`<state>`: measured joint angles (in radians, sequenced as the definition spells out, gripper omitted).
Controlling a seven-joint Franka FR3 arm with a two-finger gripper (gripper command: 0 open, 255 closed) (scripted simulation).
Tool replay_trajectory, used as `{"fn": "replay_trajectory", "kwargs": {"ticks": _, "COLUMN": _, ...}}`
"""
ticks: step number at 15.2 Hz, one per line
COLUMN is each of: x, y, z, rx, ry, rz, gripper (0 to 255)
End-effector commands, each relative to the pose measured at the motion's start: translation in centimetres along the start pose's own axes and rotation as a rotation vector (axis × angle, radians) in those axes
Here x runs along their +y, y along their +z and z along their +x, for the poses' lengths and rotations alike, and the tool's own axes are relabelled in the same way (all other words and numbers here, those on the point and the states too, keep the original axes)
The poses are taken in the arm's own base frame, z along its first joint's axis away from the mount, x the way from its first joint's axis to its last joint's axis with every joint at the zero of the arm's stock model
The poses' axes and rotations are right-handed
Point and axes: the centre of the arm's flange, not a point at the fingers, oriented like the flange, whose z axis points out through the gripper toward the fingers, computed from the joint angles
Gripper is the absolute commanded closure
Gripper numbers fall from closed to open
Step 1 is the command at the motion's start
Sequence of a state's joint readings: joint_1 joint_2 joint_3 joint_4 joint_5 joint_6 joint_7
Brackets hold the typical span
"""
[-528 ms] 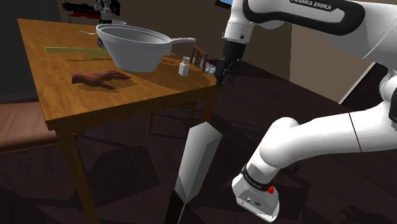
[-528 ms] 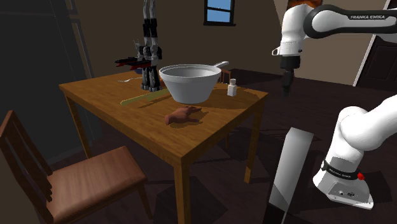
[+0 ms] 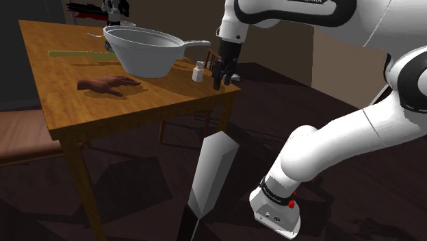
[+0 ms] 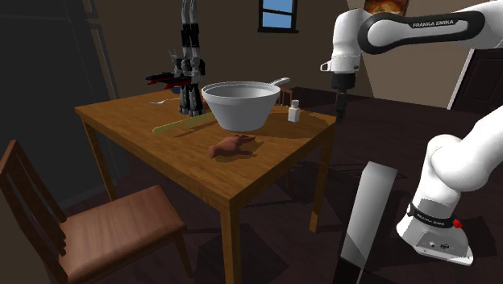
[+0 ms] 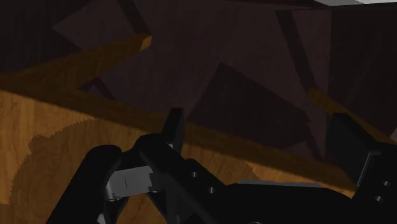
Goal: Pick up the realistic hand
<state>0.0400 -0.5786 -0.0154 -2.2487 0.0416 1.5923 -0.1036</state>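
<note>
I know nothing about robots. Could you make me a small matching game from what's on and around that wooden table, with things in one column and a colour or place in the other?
1. model hand
2. pan
3. small bottle
4. gripper

A. pale grey, with a long handle
B. black, in the air by a corner of the table
C. brown, lying flat on the table
D. white, standing upright near the pan

Pairs: 1-C, 2-A, 3-D, 4-B.

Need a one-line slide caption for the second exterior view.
Open gripper hovers near a corner of the wooden table; the brown hand lies untouched beside the white bowl.
</note>
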Motion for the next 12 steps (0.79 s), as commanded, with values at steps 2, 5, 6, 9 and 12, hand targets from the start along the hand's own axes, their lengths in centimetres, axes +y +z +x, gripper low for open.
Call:
{"fn": "replay_trajectory", "kwargs": {"ticks": 2, "x": -1.2, "y": 0.0, "z": 3.7, "rx": 0.014, "ry": -0.090, "rz": -0.026, "gripper": 0}}
{"fn": "replay_trajectory", "kwargs": {"ticks": 5, "x": -2.8, "y": 0.0, "z": 7.3, "rx": 0.026, "ry": -0.177, "rz": -0.051, "gripper": 0}}
{"fn": "replay_trajectory", "kwargs": {"ticks": 6, "x": -3.3, "y": 0.1, "z": 8.4, "rx": 0.030, "ry": -0.207, "rz": -0.059, "gripper": 0}}
{"fn": "replay_trajectory", "kwargs": {"ticks": 9, "x": -5.3, "y": 0.1, "z": 11.8, "rx": 0.043, "ry": -0.294, "rz": -0.084, "gripper": 0}}
{"fn": "replay_trajectory", "kwargs": {"ticks": 12, "x": -7.5, "y": 0.2, "z": 14.9, "rx": 0.055, "ry": -0.382, "rz": -0.110, "gripper": 0}}
